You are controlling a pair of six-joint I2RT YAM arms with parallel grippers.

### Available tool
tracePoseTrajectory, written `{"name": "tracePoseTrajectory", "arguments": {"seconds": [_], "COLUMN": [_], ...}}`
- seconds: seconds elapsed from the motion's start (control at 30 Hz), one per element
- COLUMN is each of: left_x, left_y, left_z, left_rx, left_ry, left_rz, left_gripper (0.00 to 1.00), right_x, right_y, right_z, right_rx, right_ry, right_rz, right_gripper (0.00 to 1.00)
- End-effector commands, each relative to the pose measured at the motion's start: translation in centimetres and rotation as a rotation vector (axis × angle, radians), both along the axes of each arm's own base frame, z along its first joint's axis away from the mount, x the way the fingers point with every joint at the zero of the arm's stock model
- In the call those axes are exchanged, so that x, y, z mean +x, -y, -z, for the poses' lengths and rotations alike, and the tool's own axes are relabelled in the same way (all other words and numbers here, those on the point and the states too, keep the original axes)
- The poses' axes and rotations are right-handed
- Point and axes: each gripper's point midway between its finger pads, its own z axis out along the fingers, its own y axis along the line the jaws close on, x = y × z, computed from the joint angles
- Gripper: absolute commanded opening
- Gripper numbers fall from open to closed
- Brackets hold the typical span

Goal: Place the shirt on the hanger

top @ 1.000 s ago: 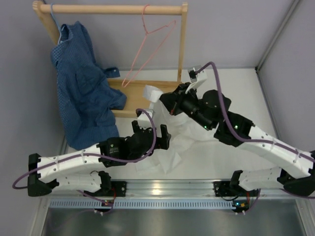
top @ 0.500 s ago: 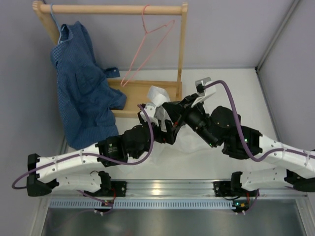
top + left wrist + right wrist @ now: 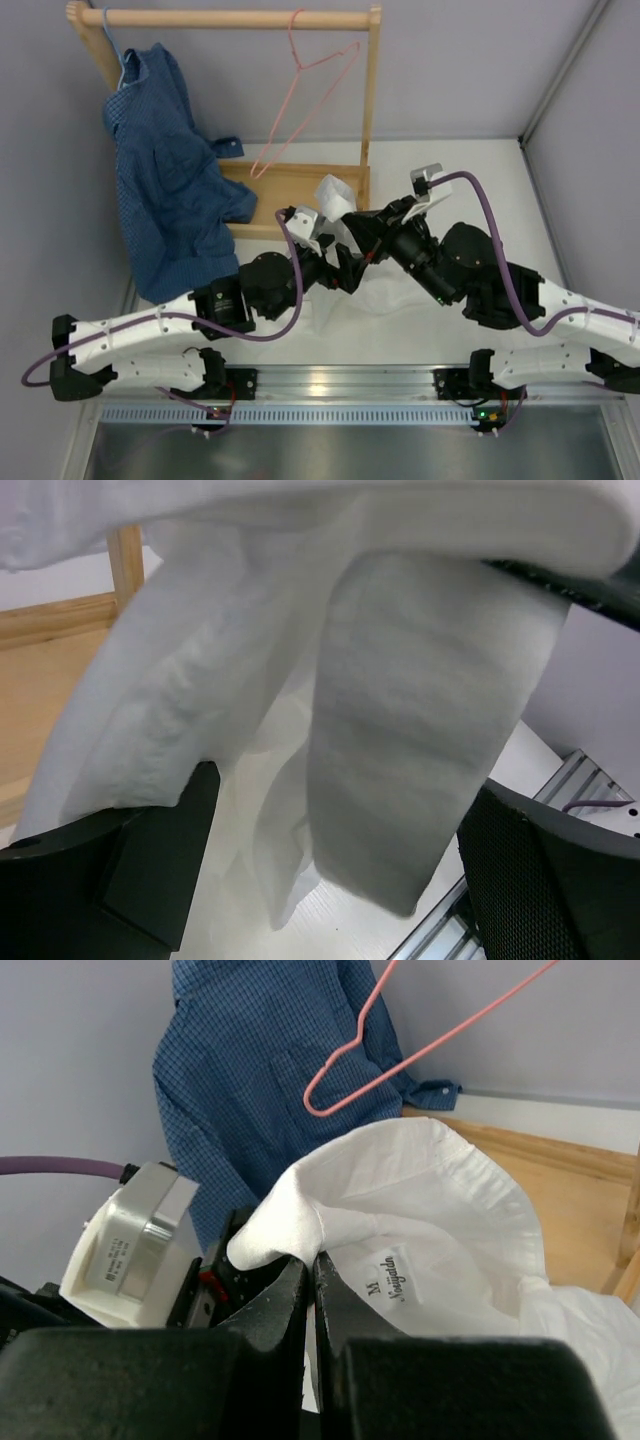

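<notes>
The white shirt (image 3: 332, 192) is lifted by its collar above the table, and its body trails down to the right (image 3: 395, 290). My right gripper (image 3: 356, 232) is shut on the collar edge (image 3: 300, 1222) beside the size label, with the jaws (image 3: 312, 1265) pressed together. My left gripper (image 3: 336, 264) is just below it, open. Its fingers (image 3: 120, 880) stand wide apart with a fold of the shirt (image 3: 420, 730) hanging between them. The pink hanger (image 3: 300, 100) hangs empty on the wooden rod behind, and shows in the right wrist view (image 3: 440, 1032).
The wooden rack has a top rod (image 3: 230, 18), a right post (image 3: 372, 90) and a base board (image 3: 290, 185). The blue checked shirt (image 3: 165, 190) hangs at the rack's left end. A metal rail (image 3: 330, 385) runs along the near edge.
My right gripper has carried the collar to the right and nearer. My left arm has reached further right, and its gripper is under the hanging shirt.
</notes>
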Motion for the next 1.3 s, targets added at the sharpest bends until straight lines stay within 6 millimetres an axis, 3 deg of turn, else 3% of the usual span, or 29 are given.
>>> {"name": "tracePoseTrajectory", "arguments": {"seconds": [0.0, 0.07, 0.13, 0.17, 0.2, 0.27, 0.37, 0.43, 0.5, 0.53, 0.6, 0.63, 0.67, 0.73, 0.8, 0.83, 0.87, 0.93, 1.03, 1.13, 1.27], "left_x": [0.4, 0.8, 1.1, 1.4, 1.4, 1.3, -0.5, -2.3, -3.6, -4.7, -6.3, -7.8, -8.6, -10.1, -11.2, -11.6, -12.0, -12.2, -12.0, -12.0, -12.1], "left_y": [1.7, 1.8, 1.6, 1.4, 1.4, 1.5, 1.2, 0.6, -1.0, -2.4, -4.0, -5.1, -6.0, -7.4, -8.6, -8.9, -9.5, -10.2, -10.6, -10.5, -10.3], "left_z": [-1.2, -1.1, -0.3, 0.0, 0.4, 0.7, 1.7, 3.7, 3.6, 5.6, 4.4, 5.3, 4.5, 3.2, 3.3, 3.0, 2.8, 2.7, 2.9, 3.3, 3.4], "left_rx": [-0.07, -0.123, -0.127, -0.129, -0.118, -0.103, -0.049, 0.033, 0.047, 0.142, 0.14, 0.193, 0.17, 0.143, 0.143, 0.134, 0.116, 0.098, 0.099, 0.111, 0.121], "left_ry": [0.002, -0.011, -0.01, -0.018, -0.023, -0.034, -0.076, -0.137, -0.203, -0.266, -0.316, -0.366, -0.384, -0.415, -0.457, -0.462, -0.473, -0.478, -0.482, -0.49, -0.487], "left_rz": [0.001, -0.029, -0.049, -0.075, -0.08, -0.069, 0.02, 0.104, 0.127, 0.147, 0.186, 0.233, 0.253, 0.299, 0.322, 0.338, 0.347, 0.342, 0.316, 0.317, 0.325], "left_gripper": [0.96, 0.94, 0.8, 0.67, 0.29, 0.02, 0.0, 0.0, 0.0, 0.0, 0.0, 0.0, 0.0, 0.0, 0.0, 0.0, 0.0, 0.0, 0.0, 0.0, 0.0], "right_x": [-0.8, -0.9, -1.0, -1.1, -0.9, -0.2, 1.2, 1.0, 0.9, 0.4, -0.1, -0.7, -0.1, 1.6, 2.6, 1.3, 2.9, 2.7, 0.5, -0.9, -0.2], "right_y": [-0.3, -0.3, -0.5, -0.3, -0.1, 1.1, 3.4, 3.4, 4.7, 5.4, 5.9, 6.1, 7.0, 8.0, 7.8, 6.0, 5.2, 2.3, -1.5, -4.6, -7.7], "right_z": [-1.6, -1.3, -0.6, -0.6, -0.5, 0.1, 2.2, 4.5, 6.2, 7.2, 8.4, 8.6, 9.2, 10.4, 11.7, 11.6, 13.4, 14.5, 14.5, 14.3, 14.6], "right_rx": [0.078, 0.072, 0.068, 0.076, 0.074, 0.053, -0.017, -0.074, -0.126, -0.139, -0.195, -0.208, -0.244, -0.323, -0.386, -0.385, -0.432, -0.47, -0.443, -0.422, -0.428], "right_ry": [0.005, 0.008, 0.002, 0.001, 0.002, 0.003, -0.004, -0.014, -0.028, -0.022, 0.006, 0.025, 0.038, 0.061, 0.042, 0.049, 0.0, -0.009, 0.091, 0.172, 0.215], "right_rz": [-0.038, -0.04, -0.052, -0.052, -0.043, 0.024, 0.135, 0.095, 0.087, 0.055, 0.004, -0.051, -0.034, -0.023, -0.082, -0.246, -0.277, -0.449, -0.732, -0.842, -0.858], "right_gripper": [0.0, 0.0, 0.0, 0.0, 0.0, 0.0, 0.0, 0.09, 0.2, 0.31, 0.43, 0.46, 0.58, 0.68, 0.75, 0.77, 0.78, 0.77, 0.81, 0.86, 0.87]}}
